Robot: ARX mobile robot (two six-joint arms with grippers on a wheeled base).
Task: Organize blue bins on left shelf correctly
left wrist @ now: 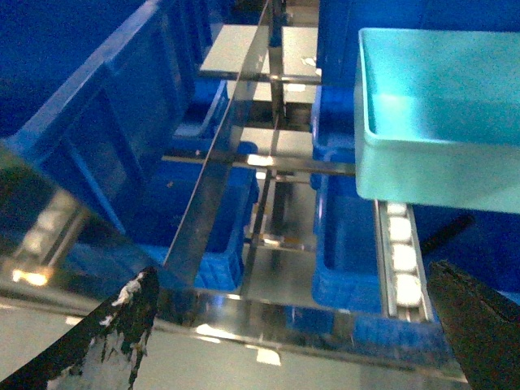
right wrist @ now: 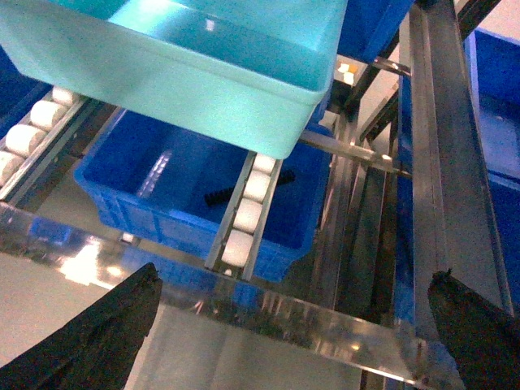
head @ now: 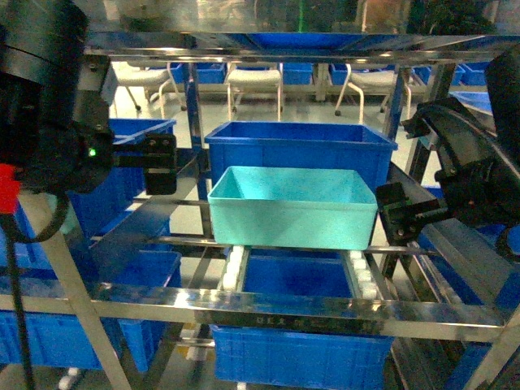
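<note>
Turquoise smooth-walled plastic bin [head: 291,208] sits on the white roller tracks [right wrist: 248,207] of the shiny steel rack [head: 268,309], against a dark blue ribbed bin [head: 301,150] behind it. Left tool [head: 160,162] and right tool [head: 396,213] flank it, both spread wide, gripping nothing. Close in level on both end walls together, or it may skew on the rollers. One turquoise bin; several dark blue ones.

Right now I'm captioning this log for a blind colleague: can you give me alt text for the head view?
A light turquoise tub sits on the white rollers of a steel shelf, in front of a dark blue bin. A black pincer waits on each side of it, left and right, neither touching it. More blue bins fill the level below.
</note>
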